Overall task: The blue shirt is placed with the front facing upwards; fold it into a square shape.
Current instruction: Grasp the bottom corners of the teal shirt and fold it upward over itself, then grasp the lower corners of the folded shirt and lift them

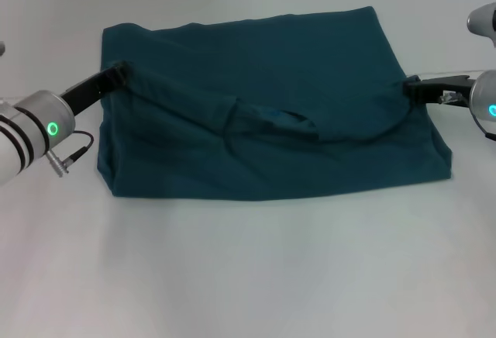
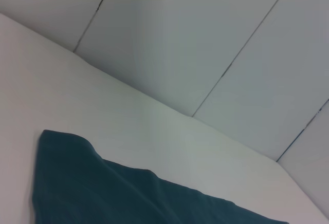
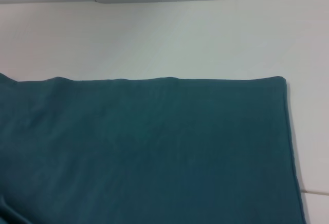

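Note:
The blue shirt (image 1: 271,51) lies as a wide dark teal rectangle on the white table (image 1: 248,276). Its lettering is hidden. My left gripper (image 1: 120,70) is at the shirt's left edge and my right gripper (image 1: 411,87) at its right edge. Each is shut on a raised edge of cloth. That edge sags between them in a curved ridge across the shirt's middle (image 1: 271,117). The left wrist view shows a far corner of the shirt (image 2: 128,198). The right wrist view shows its flat far part and a corner (image 3: 154,147).
White table surface surrounds the shirt on all sides, with a broad stretch in front (image 1: 248,276). A panelled white wall (image 2: 205,39) stands behind the table. Part of another robot piece shows at the top right (image 1: 482,20).

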Robot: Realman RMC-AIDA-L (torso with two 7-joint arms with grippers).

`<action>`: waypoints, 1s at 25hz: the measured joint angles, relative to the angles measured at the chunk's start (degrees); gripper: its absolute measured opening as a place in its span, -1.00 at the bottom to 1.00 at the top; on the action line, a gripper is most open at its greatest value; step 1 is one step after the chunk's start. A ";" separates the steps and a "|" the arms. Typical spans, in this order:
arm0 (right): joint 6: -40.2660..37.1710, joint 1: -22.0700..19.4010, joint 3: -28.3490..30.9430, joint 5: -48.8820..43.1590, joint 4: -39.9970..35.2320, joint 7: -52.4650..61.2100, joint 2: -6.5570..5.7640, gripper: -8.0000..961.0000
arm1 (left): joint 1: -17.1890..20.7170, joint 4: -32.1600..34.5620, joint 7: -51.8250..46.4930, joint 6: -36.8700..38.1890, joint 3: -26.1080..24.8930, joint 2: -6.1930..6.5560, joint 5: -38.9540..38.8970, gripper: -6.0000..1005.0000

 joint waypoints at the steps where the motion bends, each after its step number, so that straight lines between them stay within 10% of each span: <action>1: 0.04 0.00 0.00 0.00 0.01 -0.16 0.05 -0.93 | -0.01 -0.02 0.15 0.00 0.04 -0.03 0.00 -0.84; 14: 3.04 -0.03 -0.03 -0.01 0.06 -1.13 1.43 -0.82 | -0.48 -0.22 4.67 -0.17 3.60 -1.11 0.04 -0.83; 25: 4.03 -0.55 0.28 0.07 -1.56 -3.99 2.70 -0.05 | 1.47 2.25 4.99 -0.92 3.21 -0.89 -3.59 0.00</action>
